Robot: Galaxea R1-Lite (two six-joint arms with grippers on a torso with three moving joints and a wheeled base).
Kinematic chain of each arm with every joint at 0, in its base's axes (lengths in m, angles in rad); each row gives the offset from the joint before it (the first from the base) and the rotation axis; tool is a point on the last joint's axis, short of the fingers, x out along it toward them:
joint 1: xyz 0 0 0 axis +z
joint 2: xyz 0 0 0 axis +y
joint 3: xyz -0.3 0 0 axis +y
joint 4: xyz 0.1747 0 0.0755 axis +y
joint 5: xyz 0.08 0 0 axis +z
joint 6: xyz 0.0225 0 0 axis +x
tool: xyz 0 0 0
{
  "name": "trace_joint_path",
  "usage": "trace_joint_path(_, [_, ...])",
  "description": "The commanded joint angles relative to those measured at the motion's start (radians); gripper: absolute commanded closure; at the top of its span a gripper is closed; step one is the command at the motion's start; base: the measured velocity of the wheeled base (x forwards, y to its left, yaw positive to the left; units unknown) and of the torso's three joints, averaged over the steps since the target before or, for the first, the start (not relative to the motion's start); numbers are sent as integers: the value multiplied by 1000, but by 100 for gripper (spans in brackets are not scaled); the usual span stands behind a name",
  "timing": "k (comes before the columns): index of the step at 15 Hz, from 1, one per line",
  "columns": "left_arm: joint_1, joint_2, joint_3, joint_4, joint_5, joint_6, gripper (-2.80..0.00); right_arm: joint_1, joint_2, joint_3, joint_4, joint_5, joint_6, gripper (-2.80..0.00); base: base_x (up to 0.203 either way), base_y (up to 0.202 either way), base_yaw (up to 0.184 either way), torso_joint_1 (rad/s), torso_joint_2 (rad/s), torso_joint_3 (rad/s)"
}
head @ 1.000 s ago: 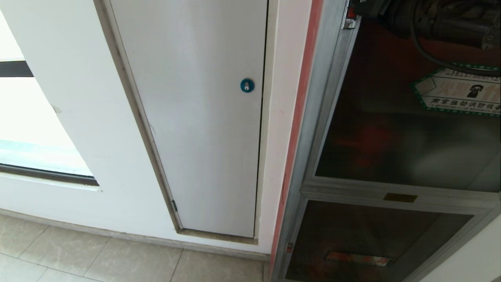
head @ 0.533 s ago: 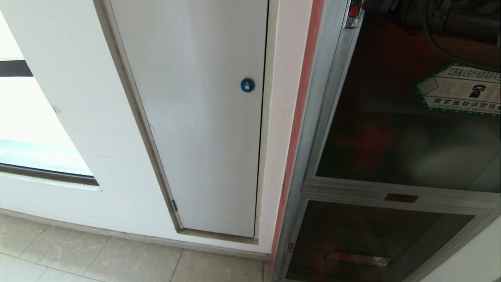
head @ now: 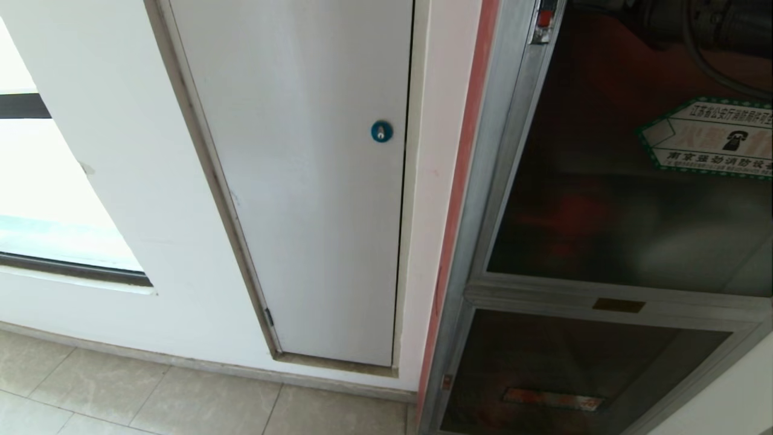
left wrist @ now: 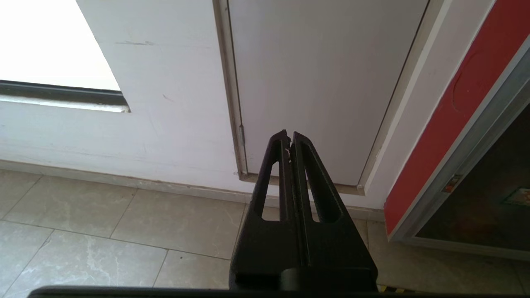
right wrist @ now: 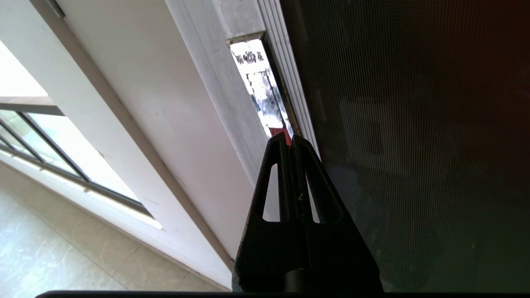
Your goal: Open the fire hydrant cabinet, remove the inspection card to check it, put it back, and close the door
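Note:
The fire hydrant cabinet (head: 483, 211) stands at the right of the head view, with grey metal framing. Its door (head: 604, 211) of dark tinted glass carries a green-bordered sticker (head: 706, 142) and a small red latch (head: 545, 18) at its upper left edge. My right gripper (right wrist: 290, 138) is shut, with its tips right at the red latch (right wrist: 279, 133) on the door's frame edge. Only part of the right arm (head: 712, 21) shows in the head view. My left gripper (left wrist: 288, 134) hangs shut and empty, low before the wall. The inspection card is out of view.
A plain white panel (head: 314, 181) with a blue round lock (head: 381, 131) sits left of the cabinet. A smaller dark glass panel (head: 574, 374) lies below the door. A bright window (head: 36, 181) is at far left, above beige floor tiles (head: 181, 405).
The right arm has moved to the right, so that less of it shows at the top of the head view. The latch edge of the door has shifted slightly. The left arm has kept still.

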Motion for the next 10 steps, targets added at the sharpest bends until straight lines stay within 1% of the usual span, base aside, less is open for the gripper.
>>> trace_joint_path(1, [0,1,0,0,0,0,0,1,-64,63,-3,2,4,0,0,0,0,0,0,0])
trace_joint_path(10, [0,1,0,1,0,0,0,-2,-282,312,-9,-3,-3,0,0,0,0,0,0,0])
